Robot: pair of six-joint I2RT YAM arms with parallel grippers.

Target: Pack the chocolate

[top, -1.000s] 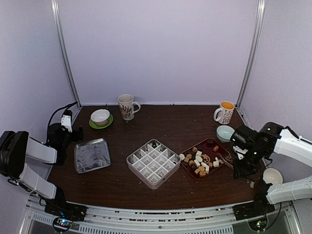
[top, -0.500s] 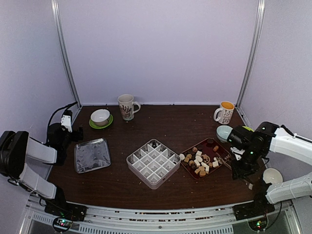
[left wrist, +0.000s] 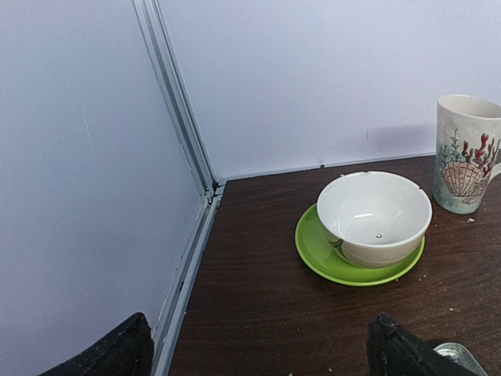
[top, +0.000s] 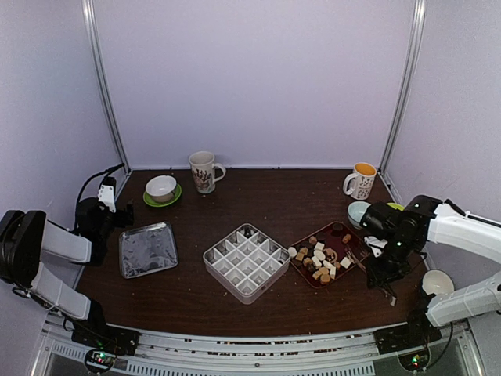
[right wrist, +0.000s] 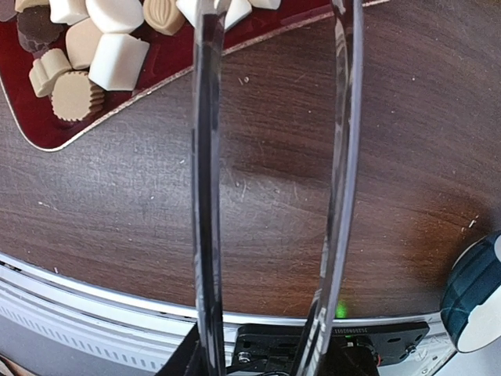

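The chocolate (top: 321, 262) lies in a heap of brown, tan and white pieces on a dark red tray (top: 354, 240), right of a white grid box (top: 246, 262). The right wrist view shows the same chocolate (right wrist: 117, 59) and red tray (right wrist: 47, 133) at top left. My right gripper (top: 385, 270) (right wrist: 262, 364) is shut on long metal tongs (right wrist: 205, 196), just right of the tray. The two tong blades stand apart and reach over the tray's right-hand edge, with their tips cut off at the top of that view. My left gripper (top: 106, 205) (left wrist: 258, 352) hangs open and empty at the far left.
A silver tray (top: 147, 249) lies left of the grid box. Behind it stand a white bowl on a green saucer (top: 161, 188) (left wrist: 374, 218) and a shell-print mug (top: 203, 171) (left wrist: 466, 153). Back right are an orange-lined mug (top: 362, 180) and a pale blue bowl (top: 360, 213).
My right arm has shifted a little left toward the red tray, carrying the tongs with it. The left arm has not moved.
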